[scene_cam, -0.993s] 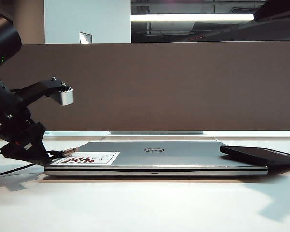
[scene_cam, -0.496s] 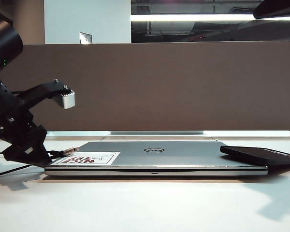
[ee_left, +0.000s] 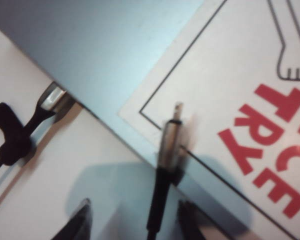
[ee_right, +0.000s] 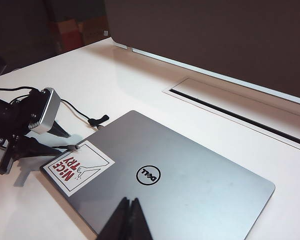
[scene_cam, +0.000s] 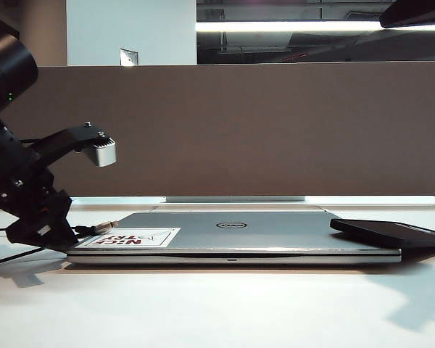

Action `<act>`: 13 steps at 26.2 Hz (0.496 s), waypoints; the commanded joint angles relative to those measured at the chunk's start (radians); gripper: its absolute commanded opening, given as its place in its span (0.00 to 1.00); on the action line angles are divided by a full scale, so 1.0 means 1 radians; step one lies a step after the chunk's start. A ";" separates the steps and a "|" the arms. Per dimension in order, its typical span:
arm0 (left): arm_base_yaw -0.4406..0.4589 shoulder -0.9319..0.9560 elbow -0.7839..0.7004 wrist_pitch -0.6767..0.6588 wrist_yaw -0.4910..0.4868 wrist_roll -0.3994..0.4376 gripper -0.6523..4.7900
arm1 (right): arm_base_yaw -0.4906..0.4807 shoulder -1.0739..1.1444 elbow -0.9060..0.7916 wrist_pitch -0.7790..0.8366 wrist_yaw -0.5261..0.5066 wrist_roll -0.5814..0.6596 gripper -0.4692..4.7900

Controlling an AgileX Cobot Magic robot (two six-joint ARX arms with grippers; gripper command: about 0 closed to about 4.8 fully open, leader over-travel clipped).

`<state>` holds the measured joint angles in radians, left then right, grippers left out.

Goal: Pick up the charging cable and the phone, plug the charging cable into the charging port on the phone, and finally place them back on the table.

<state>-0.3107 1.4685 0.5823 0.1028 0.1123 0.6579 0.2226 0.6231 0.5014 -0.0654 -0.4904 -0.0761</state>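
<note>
Straddling the charging cable [ee_left: 159, 200] at the laptop's [scene_cam: 275, 233] stickered left corner, our left gripper [ee_left: 135, 220] fingers stand apart, gripping nothing. Our right gripper [ee_right: 127, 220] hangs pinched together above the lid; the phone [scene_cam: 388, 233] overhangs the laptop's right edge.

Item count: one silver laptop [scene_cam: 232, 235], one sticker [scene_cam: 134, 238], one phone [scene_cam: 388, 233], one charging cable [ee_left: 165, 175], one table [scene_cam: 217, 304]. Two grippers: left gripper [ee_left: 132, 220], right gripper [ee_right: 129, 220].
</note>
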 commanded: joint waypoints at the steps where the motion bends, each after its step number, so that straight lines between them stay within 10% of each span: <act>1: -0.014 -0.002 0.000 0.011 0.004 0.026 0.50 | 0.001 -0.003 0.005 0.026 0.002 0.001 0.09; 13: -0.020 -0.002 0.000 0.048 0.004 0.023 0.44 | 0.001 -0.003 0.005 0.026 0.001 0.001 0.09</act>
<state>-0.3302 1.4685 0.5823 0.1383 0.1101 0.6827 0.2226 0.6231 0.5014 -0.0654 -0.4904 -0.0761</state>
